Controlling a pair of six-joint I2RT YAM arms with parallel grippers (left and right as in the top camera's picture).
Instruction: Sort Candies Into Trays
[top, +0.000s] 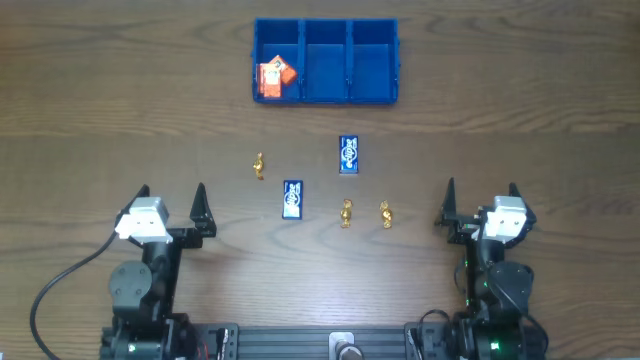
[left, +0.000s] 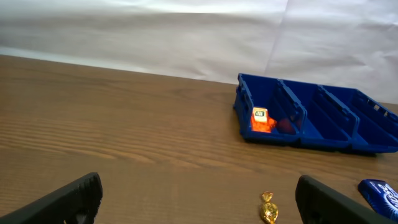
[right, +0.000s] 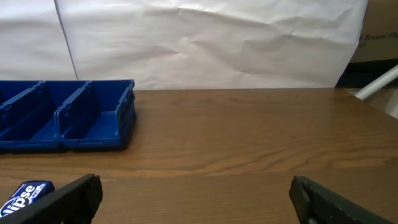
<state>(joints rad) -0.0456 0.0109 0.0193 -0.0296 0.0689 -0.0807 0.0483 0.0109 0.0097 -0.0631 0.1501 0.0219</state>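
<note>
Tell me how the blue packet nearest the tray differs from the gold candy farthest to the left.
The blue packet is a flat rectangle; the gold candy is a small, narrow lump. The packet is blue with white print, while the candy is shiny gold. The packet is clearly larger than the candy. Both lie loose on the table, outside the tray.

blue tray (top: 325, 30), orange candies (top: 274, 78) (gold ones (top: 346, 213) loose), wood-grain brown table (top: 90, 120).
</note>
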